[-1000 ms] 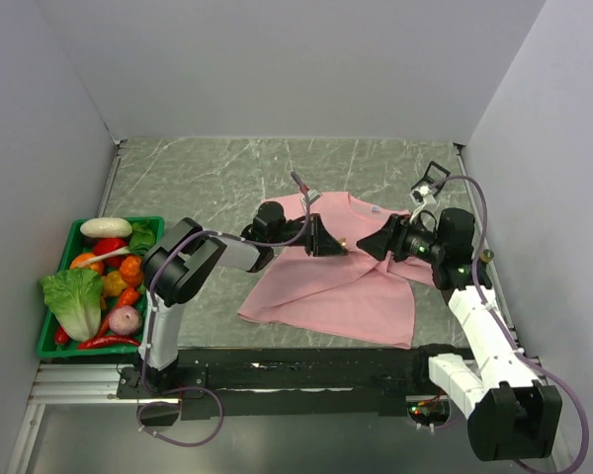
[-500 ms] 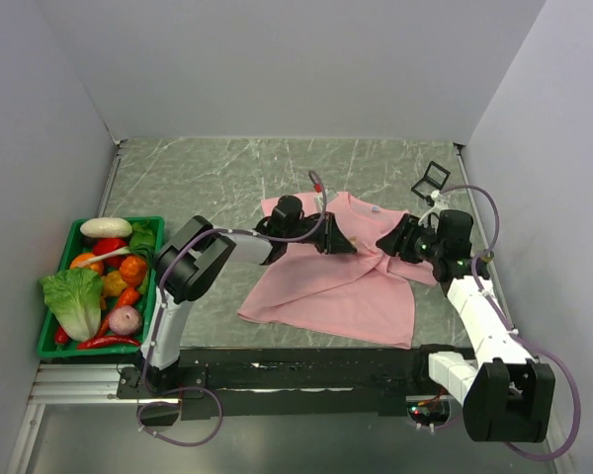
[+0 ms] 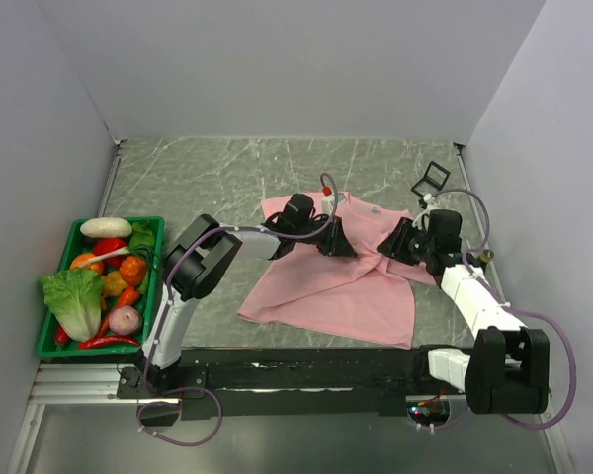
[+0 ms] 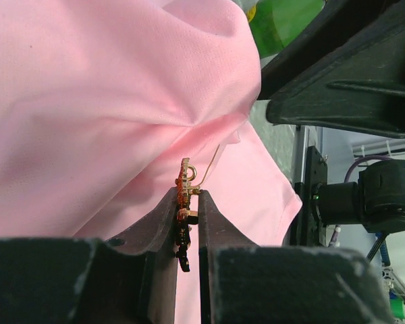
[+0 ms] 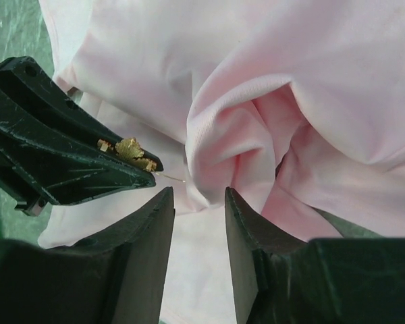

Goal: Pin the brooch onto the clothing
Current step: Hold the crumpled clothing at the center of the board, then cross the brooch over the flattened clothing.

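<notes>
Low in frame, the left hand [image 4: 187,198], both fingers pressed together on the brooch [image 4: 184,181]: orange-red, gold fittings, held edge-on. A thin gold pin wire [image 4: 212,162] arcs up to a raised fold of the pink T-shirt [image 4: 101,101]; contact unclear. The right hand [image 4: 337,74], black, sits just beyond, to the right.

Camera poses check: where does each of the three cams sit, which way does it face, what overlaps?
Top external: fixed high behind the arms, looking down on the table; both arms whole, shirt mid-frame.
Left wrist: on the left arm, looking along the left claw, shut on the brooch, toward the shirt; right claw opposite.
Right wrist: on the right arm, looking past its own open fingers at a shirt fold.
Shared: each wrist view shows the other claw, plus brooch and shirt.
</notes>
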Action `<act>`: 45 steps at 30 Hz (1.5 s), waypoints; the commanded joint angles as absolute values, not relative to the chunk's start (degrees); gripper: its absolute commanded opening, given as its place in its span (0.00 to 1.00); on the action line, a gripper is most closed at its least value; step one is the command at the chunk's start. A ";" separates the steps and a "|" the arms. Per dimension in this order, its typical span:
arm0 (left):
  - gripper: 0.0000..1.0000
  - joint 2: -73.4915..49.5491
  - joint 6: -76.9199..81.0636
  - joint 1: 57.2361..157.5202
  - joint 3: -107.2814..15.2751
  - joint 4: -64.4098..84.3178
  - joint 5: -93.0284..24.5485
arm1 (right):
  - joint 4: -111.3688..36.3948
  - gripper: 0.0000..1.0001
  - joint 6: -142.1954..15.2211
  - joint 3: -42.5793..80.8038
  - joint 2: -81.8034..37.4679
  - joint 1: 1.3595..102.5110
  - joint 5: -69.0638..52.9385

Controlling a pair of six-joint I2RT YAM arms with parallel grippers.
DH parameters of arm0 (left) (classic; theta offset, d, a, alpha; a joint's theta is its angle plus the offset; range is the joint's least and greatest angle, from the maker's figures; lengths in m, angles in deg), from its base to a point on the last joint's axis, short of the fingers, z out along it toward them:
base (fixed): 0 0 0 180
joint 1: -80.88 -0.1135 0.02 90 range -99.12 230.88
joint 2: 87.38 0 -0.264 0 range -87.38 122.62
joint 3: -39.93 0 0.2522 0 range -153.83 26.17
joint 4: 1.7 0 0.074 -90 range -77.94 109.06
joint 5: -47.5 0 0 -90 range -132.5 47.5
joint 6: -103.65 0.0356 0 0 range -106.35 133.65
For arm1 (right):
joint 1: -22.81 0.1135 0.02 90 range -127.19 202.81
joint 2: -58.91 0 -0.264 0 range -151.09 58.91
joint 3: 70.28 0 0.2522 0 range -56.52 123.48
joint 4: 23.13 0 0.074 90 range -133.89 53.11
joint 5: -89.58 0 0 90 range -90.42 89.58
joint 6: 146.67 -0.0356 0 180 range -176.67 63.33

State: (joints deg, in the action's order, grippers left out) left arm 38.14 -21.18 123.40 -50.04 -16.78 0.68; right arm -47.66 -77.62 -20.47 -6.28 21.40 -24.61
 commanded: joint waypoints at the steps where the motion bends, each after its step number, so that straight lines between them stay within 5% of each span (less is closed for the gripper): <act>1: 0.01 38.66 -18.78 123.86 -53.02 -15.90 0.30 | -43.75 0.42 -76.80 -19.17 -8.06 22.54 -23.45; 12: 0.01 40.41 -18.34 124.03 -55.22 -15.45 1.53 | -43.57 0.33 -76.01 -18.29 -10.52 25.01 -20.73; 24: 0.01 40.33 -19.74 124.21 -54.08 -19.93 4.52 | -44.19 0.00 -75.48 -17.85 -11.66 25.27 -19.49; 45: 0.01 41.64 -18.08 124.91 -55.92 -17.13 4.26 | -44.36 0.00 -75.66 -17.76 -10.26 25.45 -19.93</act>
State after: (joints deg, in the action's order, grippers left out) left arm 41.06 -19.91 124.38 -53.38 -17.04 4.13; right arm -45.86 -76.27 -20.10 -11.67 24.92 -20.37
